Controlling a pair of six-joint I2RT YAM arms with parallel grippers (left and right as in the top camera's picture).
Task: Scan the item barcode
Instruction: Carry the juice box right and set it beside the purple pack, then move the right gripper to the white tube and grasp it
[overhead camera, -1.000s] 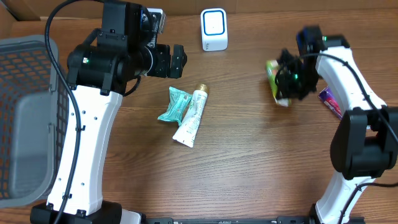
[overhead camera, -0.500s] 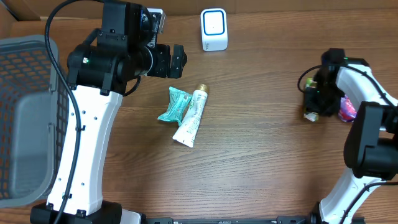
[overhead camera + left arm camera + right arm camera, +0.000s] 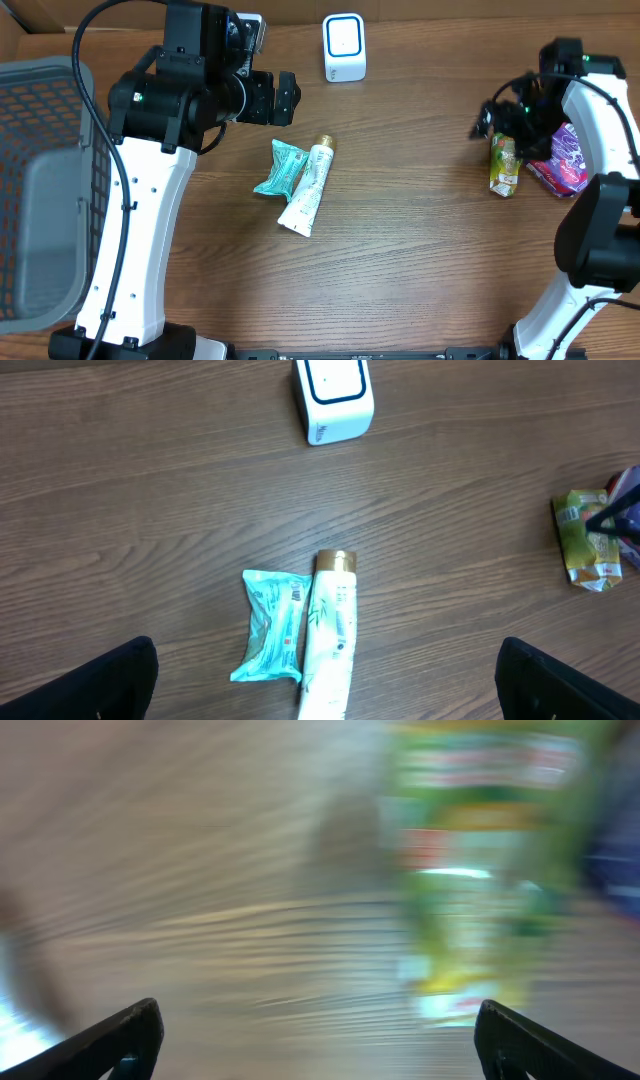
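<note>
You have a brown wood-grain table (image 3: 420,280) under even light, a grey mesh basket (image 3: 50,75) at its left edge, and a tan panel (image 3: 450,10) along the far side.

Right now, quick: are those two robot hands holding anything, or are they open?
Left hand: open, empty.
Right hand: open, empty; the green packet lies on the table beside it.

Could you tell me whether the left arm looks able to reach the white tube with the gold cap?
Probably yes: the white gold-capped tube lies uncovered near the open left gripper; only a crinkled teal packet touches its side.
</note>
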